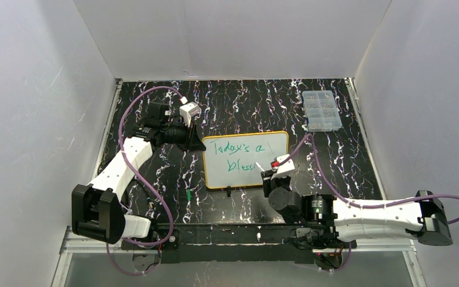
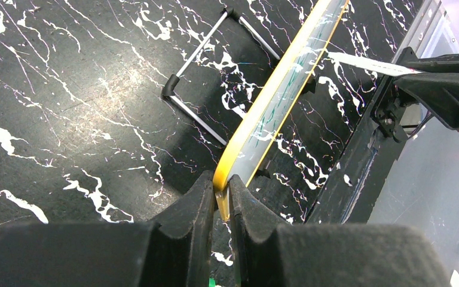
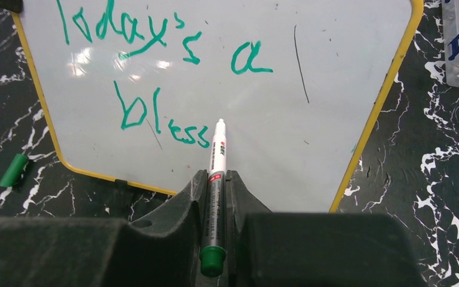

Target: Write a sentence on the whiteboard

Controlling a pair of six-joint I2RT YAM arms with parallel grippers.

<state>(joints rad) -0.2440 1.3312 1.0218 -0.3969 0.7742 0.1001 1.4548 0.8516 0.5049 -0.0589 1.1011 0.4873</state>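
Counter point(image 1: 239, 107): black, marbled throughout with irregular white veins. Whiteboard point(image 1: 275, 146): white face, yellow-orange frame, green handwriting and one thin dark stroke; marker point(image 3: 216, 161): white barrel with a red band and dark small print, green rear end; loose cap point(image 3: 13, 170): green. Left pincer point(image 2: 221, 179) and right pincer point(image 3: 216, 176): black; box point(image 1: 321, 110): clear with a blue catch; cables point(image 1: 128, 110): purple.

- Bare tabletop point(image 1: 245, 107) lies open behind the whiteboard point(image 1: 245, 158).
- The compartment box point(image 1: 321, 111) blocks the far right corner.
- 1 green cap point(image 1: 189, 195) lies off the board's near-left corner.
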